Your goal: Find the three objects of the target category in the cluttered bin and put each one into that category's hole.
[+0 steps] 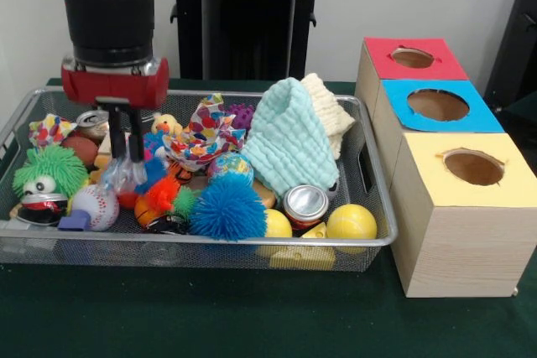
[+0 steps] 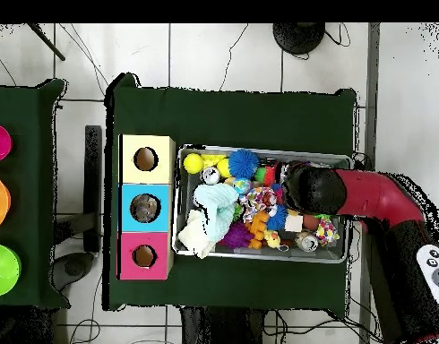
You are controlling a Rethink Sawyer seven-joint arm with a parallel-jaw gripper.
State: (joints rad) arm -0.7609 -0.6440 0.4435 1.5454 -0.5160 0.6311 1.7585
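Observation:
The wire mesh bin (image 1: 252, 243) is full of toys and cloths; it also shows in the overhead view (image 2: 259, 150). My gripper (image 1: 125, 157) reaches down into its left part, and its fingers (image 1: 117, 142) stand close together on a wrinkly see-through plastic item (image 1: 124, 177) just above the clutter. In the overhead view the arm's head (image 2: 310, 188) hides the gripper and the item. No other see-through item shows. The blue-surround hole (image 1: 438, 105) is the middle box on the right; in the overhead view the hole (image 2: 145, 208) shows something greyish inside.
The red-surround hole (image 1: 412, 58) and yellow-surround hole (image 1: 473, 167) flank the blue one. In the bin lie a mint cloth (image 1: 289, 144), a cream cloth (image 1: 333, 111), a blue spiky ball (image 1: 226, 207), a metal can (image 1: 304, 204), a baseball (image 1: 95, 205) and a green fuzzy toy (image 1: 46, 173).

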